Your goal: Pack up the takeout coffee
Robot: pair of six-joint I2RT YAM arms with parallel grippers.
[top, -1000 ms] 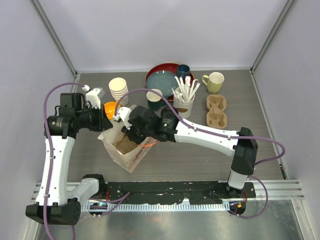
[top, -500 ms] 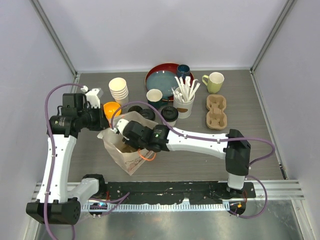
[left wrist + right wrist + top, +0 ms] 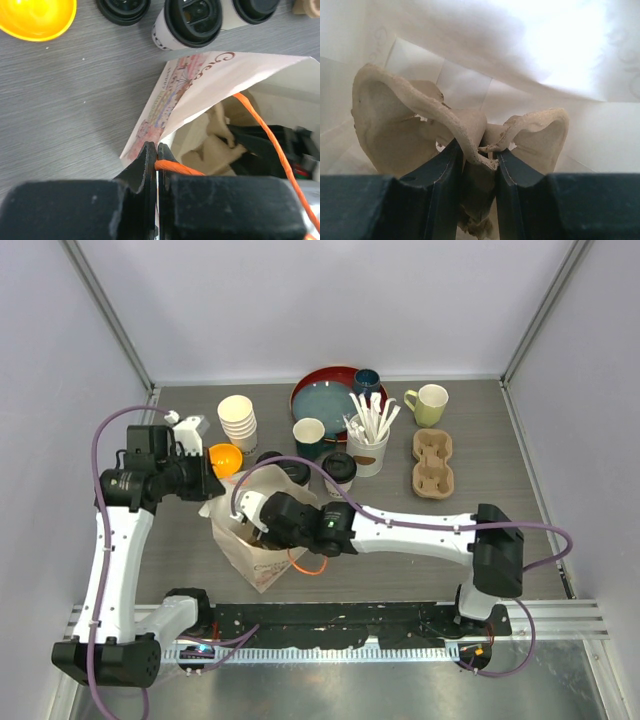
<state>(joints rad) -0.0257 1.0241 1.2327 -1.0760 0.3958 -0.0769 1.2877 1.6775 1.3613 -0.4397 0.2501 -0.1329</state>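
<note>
Orange cord handle [image 3: 176, 168] is pinched flat between the left gripper's [image 3: 156, 156] jaws, right at the rim of the paper bag [image 3: 200, 70], and the bag's mouth gapes wide. Down inside, the right gripper [image 3: 479, 159] is clamped on the middle ridge of a pulp cup carrier [image 3: 395, 115], white bag walls all round it. And the takeout coffee? Out on the table [image 3: 420, 550]: the left-hand cup [image 3: 296, 473] stands just beside the bag's far edge, the right-hand cup [image 3: 340, 468] next to it, black lids on both.
</note>
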